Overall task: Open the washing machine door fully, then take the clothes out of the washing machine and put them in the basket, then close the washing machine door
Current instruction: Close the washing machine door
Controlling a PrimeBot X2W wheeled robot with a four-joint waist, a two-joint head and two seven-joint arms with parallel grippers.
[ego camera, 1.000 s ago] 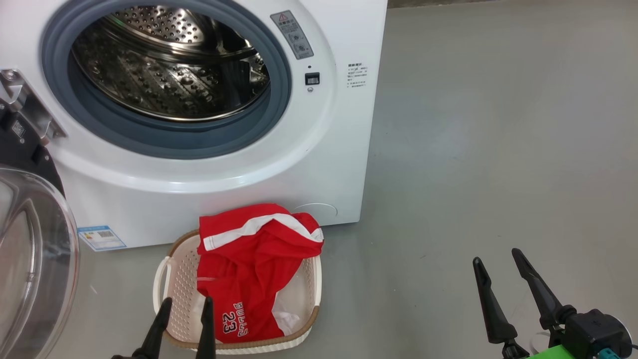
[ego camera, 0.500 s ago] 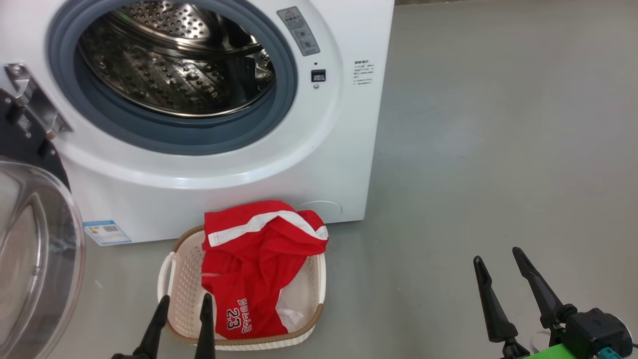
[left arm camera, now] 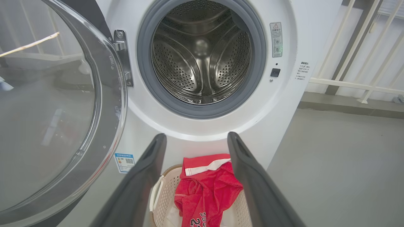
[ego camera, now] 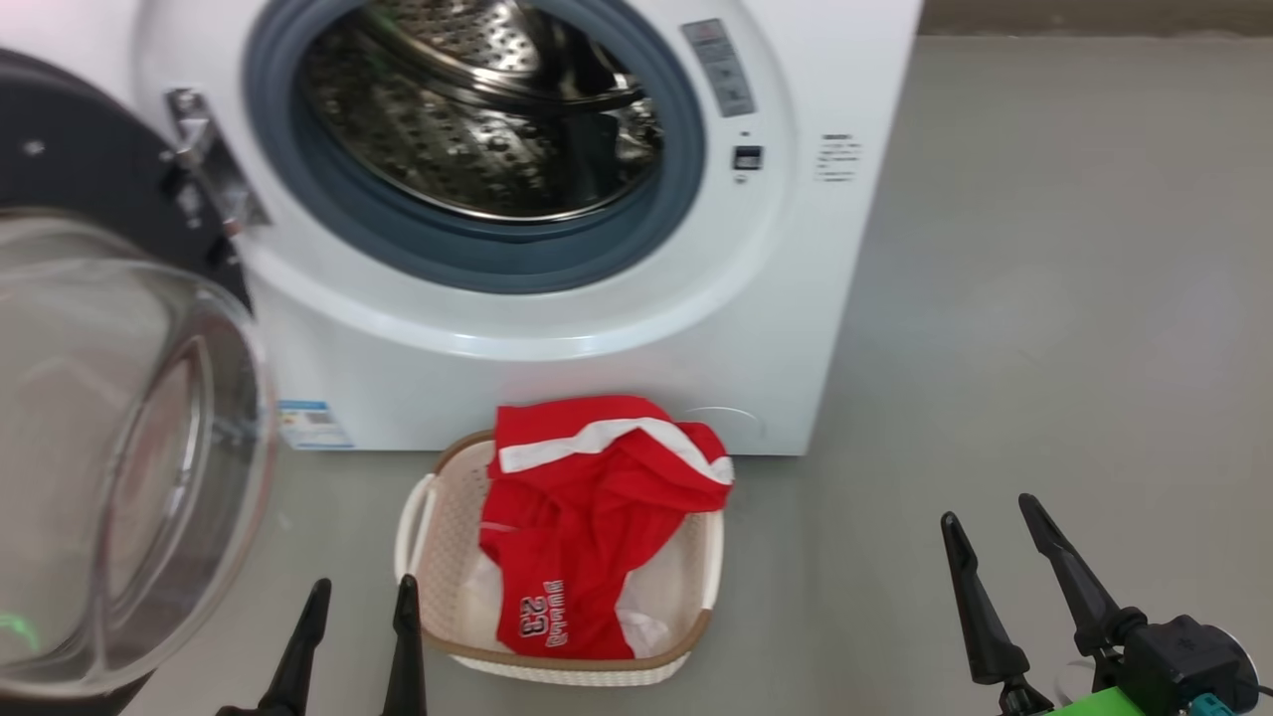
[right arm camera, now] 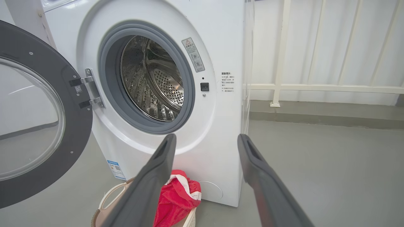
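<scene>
Left gripper [ego camera: 363, 587], lower left, gapes with its 2 fingers [ego camera: 300, 646] holding nothing, just beside the basket [ego camera: 423, 517]; right gripper [ego camera: 990, 509], lower right, gapes likewise above the floor [ego camera: 1044, 249]; clothes [ego camera: 587, 527] lie heaped in the basket, bottom centre, before the washer [ego camera: 597, 368]; door [ego camera: 119, 447] stands swung open at far left.

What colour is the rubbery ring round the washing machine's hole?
The ring is grey; the left wrist view shows it best.

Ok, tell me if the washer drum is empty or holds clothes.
Empty: the drum shows bare perforated steel down to its floor, and the red clothes lie in the basket.
</scene>
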